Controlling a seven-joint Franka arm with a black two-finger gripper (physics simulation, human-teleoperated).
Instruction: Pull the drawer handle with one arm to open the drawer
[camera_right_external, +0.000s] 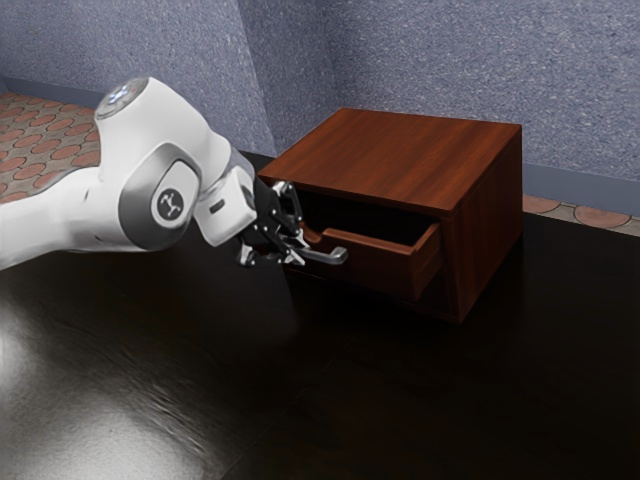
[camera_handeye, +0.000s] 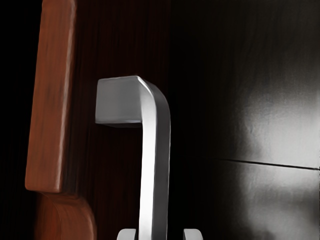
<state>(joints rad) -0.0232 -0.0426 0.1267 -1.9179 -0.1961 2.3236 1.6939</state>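
– Claw (camera_right_external: 292, 252) status? Clamped or not?
– Can't tell. In the exterior view it's right at the near end of the drawer handle (camera_right_external: 325, 254), but its own dark body and shadow cover the contact. Marking it as undetermined.
– Where's the handle then?
– On the front of the drawer (camera_right_external: 390, 262), a grey metal bar standing off the wood. The wrist view has it close up: drawer handle (camera_handeye: 155, 150) runs out of the picture's edge just under the hand, with its far end bent over toward the drawer front (camera_handeye: 50, 100). The mount itself shows as a grey block against the dark reddish wood.
– Drawer open?
– Partway. It sticks out of the cabinet (camera_right_external: 400, 155), with a dark gap behind the front panel.
– Anything in it?
– Inside is all shadow and the front panel blocks most of it. Can't make out any contents.
– Rest of the scene?
– Cabinet is reddish brown wood, sitting on a glossy black table (camera_right_external: 300, 400); same sheen beside the handle in the wrist view (camera_handeye: 265, 125). White arm (camera_right_external: 150, 200) comes in from the exterior view's left, cut off at the edge. Blue-grey wall (camera_right_external: 450, 60) behind, patterned tile floor (camera_right_external: 40, 130) at the far left.
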